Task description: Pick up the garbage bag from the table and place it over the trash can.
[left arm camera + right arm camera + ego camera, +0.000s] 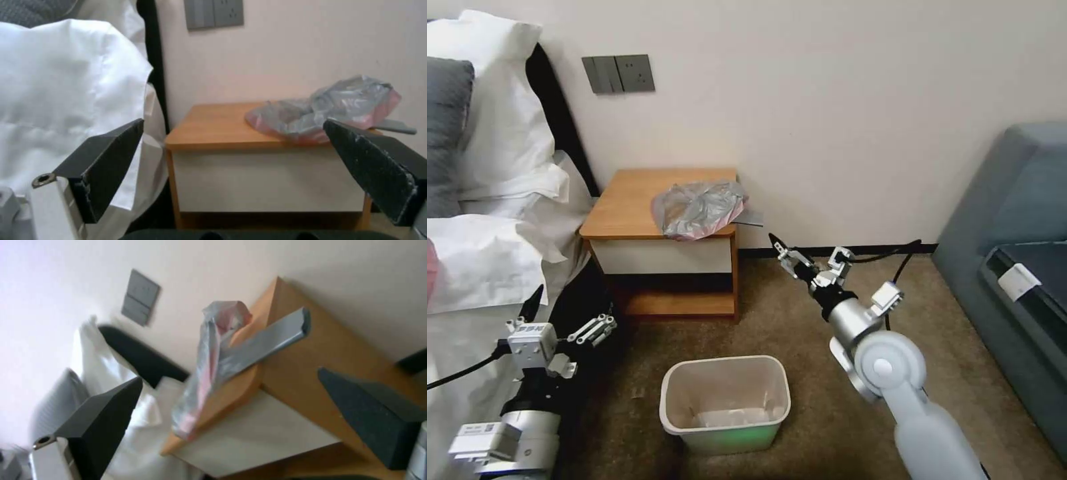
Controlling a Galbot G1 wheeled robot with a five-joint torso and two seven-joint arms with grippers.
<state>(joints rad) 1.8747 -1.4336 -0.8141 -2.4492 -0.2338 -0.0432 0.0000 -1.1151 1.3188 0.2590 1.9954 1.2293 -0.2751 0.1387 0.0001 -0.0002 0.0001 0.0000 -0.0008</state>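
The garbage bag (699,208) lies crumpled, grey with pink edges, on the right front part of the table (624,200), a wooden-topped nightstand against the wall. Under the bag, a flat grey object (752,218) sticks out past the table's right edge. The beige trash can (725,400) stands on the carpet in front of the table. My right gripper (808,255) hovers open, right of the table and slightly below its top, pointing toward the bag (209,366). Low beside the bed, my left gripper (570,312) is open and faces the table (213,128) and the bag (329,106).
A bed with white pillows (500,133) and bedding fills the left side, close to my left arm. A grey-blue sofa (1014,233) stands at the right. Brown carpet (800,333) lies open between table, can and sofa. A switch panel (618,73) is on the wall.
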